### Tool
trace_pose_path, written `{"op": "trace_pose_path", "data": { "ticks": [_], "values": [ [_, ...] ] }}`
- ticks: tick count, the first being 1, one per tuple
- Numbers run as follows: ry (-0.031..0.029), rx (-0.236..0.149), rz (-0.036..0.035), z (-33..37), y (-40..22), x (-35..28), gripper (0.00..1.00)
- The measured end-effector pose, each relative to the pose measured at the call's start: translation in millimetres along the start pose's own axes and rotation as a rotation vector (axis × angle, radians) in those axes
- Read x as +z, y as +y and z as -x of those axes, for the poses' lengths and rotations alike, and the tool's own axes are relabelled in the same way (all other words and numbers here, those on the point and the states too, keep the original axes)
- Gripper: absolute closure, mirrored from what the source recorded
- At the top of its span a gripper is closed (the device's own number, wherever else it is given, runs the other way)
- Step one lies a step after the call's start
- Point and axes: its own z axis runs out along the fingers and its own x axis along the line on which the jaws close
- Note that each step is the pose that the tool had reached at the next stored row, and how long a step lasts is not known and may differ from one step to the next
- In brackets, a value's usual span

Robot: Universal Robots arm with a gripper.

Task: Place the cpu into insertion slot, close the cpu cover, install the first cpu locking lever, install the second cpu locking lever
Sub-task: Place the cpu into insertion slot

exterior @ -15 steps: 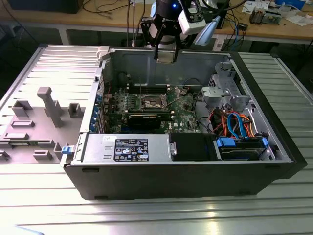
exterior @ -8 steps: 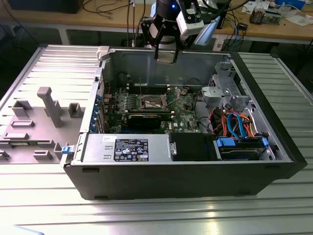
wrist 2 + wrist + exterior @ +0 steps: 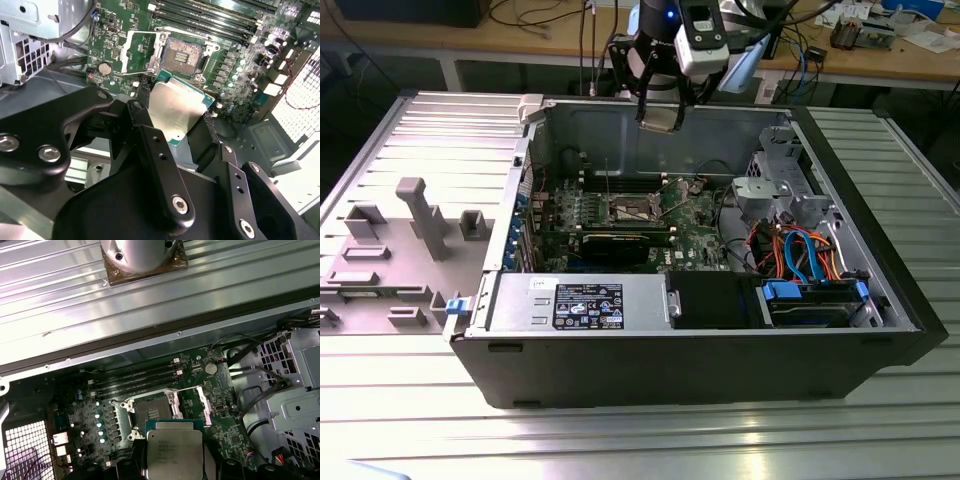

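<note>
While the chip hangs in the grip, placing it is judged the step in hand; nothing is seated yet.

Item: the cpu; flat square, dull silver top, green edge showing; clamped at two opposite edges by the tool, which is closed on it; held above the green motherboard, apart from it, near the socket but not plainly centred over it.

Item: the insertion slot; small square socket, dark rim, contact field bare, nothing in it.

Item: the cpu cover; thin metal frame with a square window; swung open, on the side of the slot towards the coin battery; the locking levers too fine to tell apart.

Requirement, as a judgement: seating calls for the chip's edges squared to the socket rim, centred over the bare contacts, lowered level and let go gently; a tilted or offset descent could damage the contacts; whether the chip sits level with the board cannot be told.

Surroundings: memory slots, long, narrow, black, beside the socket; computer case, on its side, lid off, the tool above its open face in the exterior view; grey power supply box along the near wall; orange and blue cables towards the exterior view's right; ribbed metal counter beneath all.
</note>
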Motion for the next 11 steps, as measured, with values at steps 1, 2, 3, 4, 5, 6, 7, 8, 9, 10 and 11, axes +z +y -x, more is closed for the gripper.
{"op": "trace_pose_path", "data": {
  "ticks": [1,2,3,4,5,6,7,8,9,10,11],
  "values": [
    [-0.0011,0.015,0.0002,0.0,0.0,0.2,0.45],
    [-0.0013,0.018,0.0003,0.0,0.0,0.2,0.45],
    [-0.0013,0.018,0.0003,0.0,0.0,0.2,0.45],
    [-0.0013,0.018,0.0004,0.0,0.0,0.2,0.45],
    [-0.0013,0.018,0.0003,0.0,0.0,0.2,0.45],
    [-0.0013,0.018,0.0003,0.0,0.0,0.2,0.45],
    [-0.0014,0.018,0.0003,0.0,0.0,0.2,0.45],
    [-0.0013,0.018,0.0003,0.0,0.0,0.2,0.45],
    [-0.0013,0.018,0.0003,0.0,0.0,0.2,0.45],
    [-0.0013,0.018,0.0003,0.0,0.0,0.2,0.45],
    [-0.0014,0.018,0.0003,0.0,0.0,0.3,0.45]
  ]
}}
